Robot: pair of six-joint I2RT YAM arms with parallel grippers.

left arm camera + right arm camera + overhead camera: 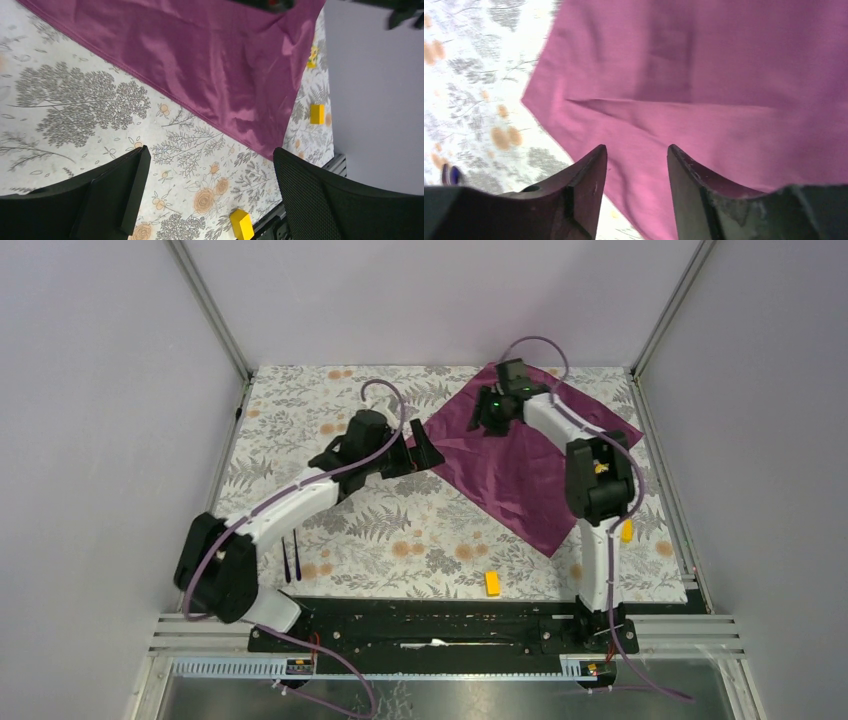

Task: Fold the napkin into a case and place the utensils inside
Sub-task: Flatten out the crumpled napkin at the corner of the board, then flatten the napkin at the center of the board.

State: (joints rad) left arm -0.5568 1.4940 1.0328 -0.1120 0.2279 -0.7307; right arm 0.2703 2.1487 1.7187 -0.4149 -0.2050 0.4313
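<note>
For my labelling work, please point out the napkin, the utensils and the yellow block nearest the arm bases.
napkin (500,470), top view, on its flat middle.
utensils (286,561), top view, on the left stick's shaft.
yellow block (492,583), top view, on its top face.

Table cover (420,540): floral print, grey ferns w/ orange blooms, lying flat.
Block 1 (492,583): yellow, on cover nr front edge, centre-right.
Block 2 (627,530): yellow, on cover at right side, partly hidden.
Blocks well apart.
Walls (420,290): plain pale grey, rear and both sides.
Posts (210,310): bare metal, at rear corners.
</note>
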